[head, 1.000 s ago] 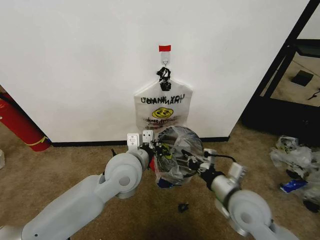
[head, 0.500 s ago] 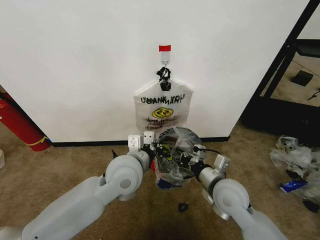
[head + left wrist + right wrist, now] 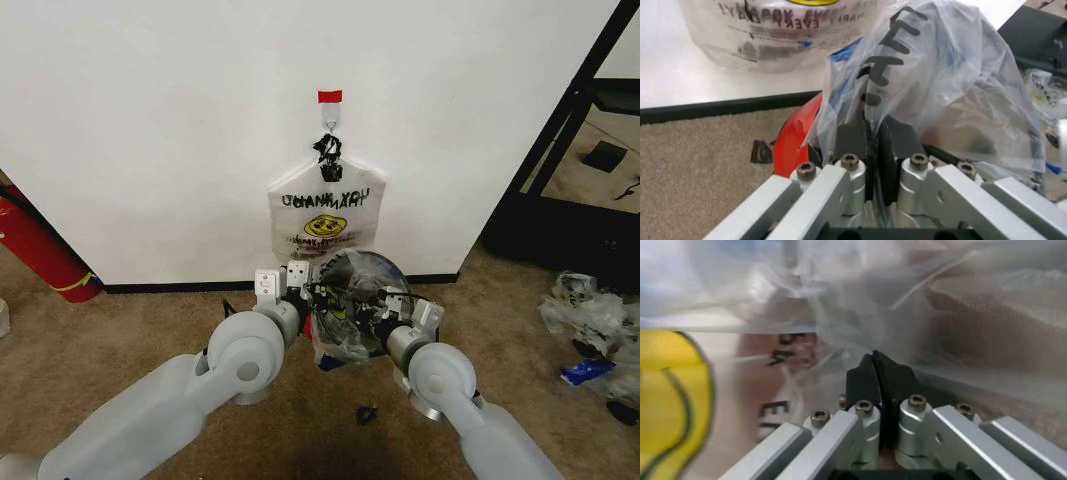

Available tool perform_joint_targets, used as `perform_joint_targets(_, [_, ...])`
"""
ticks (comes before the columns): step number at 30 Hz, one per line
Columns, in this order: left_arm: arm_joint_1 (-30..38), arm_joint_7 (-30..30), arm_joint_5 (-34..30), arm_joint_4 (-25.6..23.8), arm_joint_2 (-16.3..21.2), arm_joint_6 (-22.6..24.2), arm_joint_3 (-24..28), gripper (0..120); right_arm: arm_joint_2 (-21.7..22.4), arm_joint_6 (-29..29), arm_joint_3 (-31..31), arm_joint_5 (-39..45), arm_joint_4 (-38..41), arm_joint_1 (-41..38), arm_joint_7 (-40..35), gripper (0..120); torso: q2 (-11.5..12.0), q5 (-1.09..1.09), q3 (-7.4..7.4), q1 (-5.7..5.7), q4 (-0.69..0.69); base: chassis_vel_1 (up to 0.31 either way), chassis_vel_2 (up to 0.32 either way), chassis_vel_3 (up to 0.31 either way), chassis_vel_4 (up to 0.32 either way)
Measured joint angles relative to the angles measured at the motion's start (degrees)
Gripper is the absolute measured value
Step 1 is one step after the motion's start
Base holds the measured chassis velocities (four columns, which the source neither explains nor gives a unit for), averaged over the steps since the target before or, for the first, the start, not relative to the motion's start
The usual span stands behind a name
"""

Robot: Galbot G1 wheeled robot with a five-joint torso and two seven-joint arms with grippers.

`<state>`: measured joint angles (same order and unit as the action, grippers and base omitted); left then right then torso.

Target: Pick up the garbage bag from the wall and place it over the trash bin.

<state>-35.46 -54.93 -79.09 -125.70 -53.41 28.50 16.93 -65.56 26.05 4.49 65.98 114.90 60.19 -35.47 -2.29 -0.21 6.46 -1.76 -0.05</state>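
garbage bag (image 3: pixel 340 320) over trash bin (image 3: pixel 792 145) | pinched: left gripper (image 3: pixel 873 145), right gripper (image 3: pixel 877 377)

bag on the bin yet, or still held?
Held: both grippers, left and right, pinch the garbage bag at the trash bin; whether it's seated, cannot tell.

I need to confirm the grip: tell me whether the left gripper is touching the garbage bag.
Touching. In the left wrist view the left gripper has its fingers closed on the garbage bag film.

I see the garbage bag (image 3: pixel 940 90) as thin, glossy, crinkled see-through plastic; my left hand (image 3: pixel 873 145) shows brushed metal links and matt black pads; the floor (image 3: pixel 120 330) is rough carpet.
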Motion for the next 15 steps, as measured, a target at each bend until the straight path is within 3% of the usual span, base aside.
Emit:
perform_joint_targets(10, [-0.71, 0.79, 0.60, -1.19, 0.68, -0.11, -0.04, 0, -0.73, -0.78, 1.13, -0.89, -2.38, -0.89, -0.94, 0, 0.00, 0.00, 0.00, 0.00, 0.00, 0.000, 0.000, 0.000, 0.000])
perform_joint_targets(15, [-0.84, 1.02, 1.20, -1.16, 0.84, -0.14, 0.05, 0, -0.34, 0.05, 1.05, 0.34, 0.53, -0.22, -1.80, 0, 0.00, 0.01, 0.00, 0.00, 0.01, 0.000, 0.000, 0.000, 0.000])
